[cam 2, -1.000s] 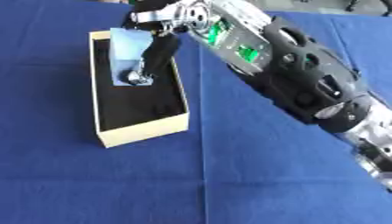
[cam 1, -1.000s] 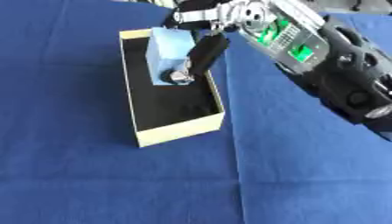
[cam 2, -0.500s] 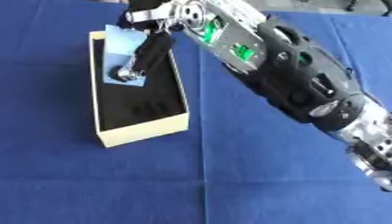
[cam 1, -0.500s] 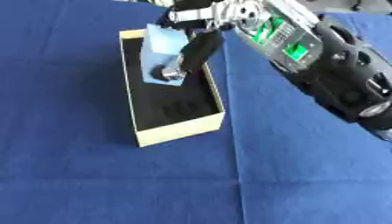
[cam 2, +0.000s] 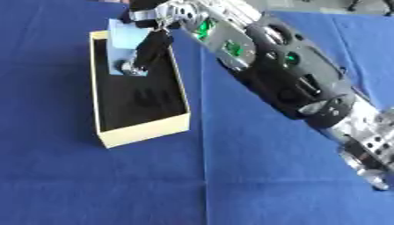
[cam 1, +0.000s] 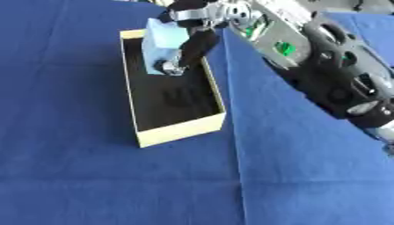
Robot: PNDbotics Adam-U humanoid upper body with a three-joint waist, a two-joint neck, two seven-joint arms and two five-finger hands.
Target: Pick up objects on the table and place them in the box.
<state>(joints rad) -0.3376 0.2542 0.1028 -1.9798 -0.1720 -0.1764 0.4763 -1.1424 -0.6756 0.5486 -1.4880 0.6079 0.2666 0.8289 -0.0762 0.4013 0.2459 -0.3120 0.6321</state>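
A cream box (cam 1: 181, 130) with a black inside stands on the blue cloth, its long side running away from me. My right hand (cam 1: 194, 43) reaches in from the upper right and hangs over the box's far end. Its dark fingers are curled round a light blue block (cam 1: 159, 42), which is held in the air above the box. A silver fingertip (cam 1: 171, 68) points down into the box. The block does not touch the box floor. The left hand shows in neither view.
The right arm (cam 2: 286, 83), black with silver joints and green lights, crosses the upper right of the table. Blue cloth (cam 1: 92, 176) covers the table all around the box. The near half of the box (cam 2: 142, 103) shows only its black floor.
The right hand has carried the light blue block a little to the left, further over the box's far end. The box has stayed put.
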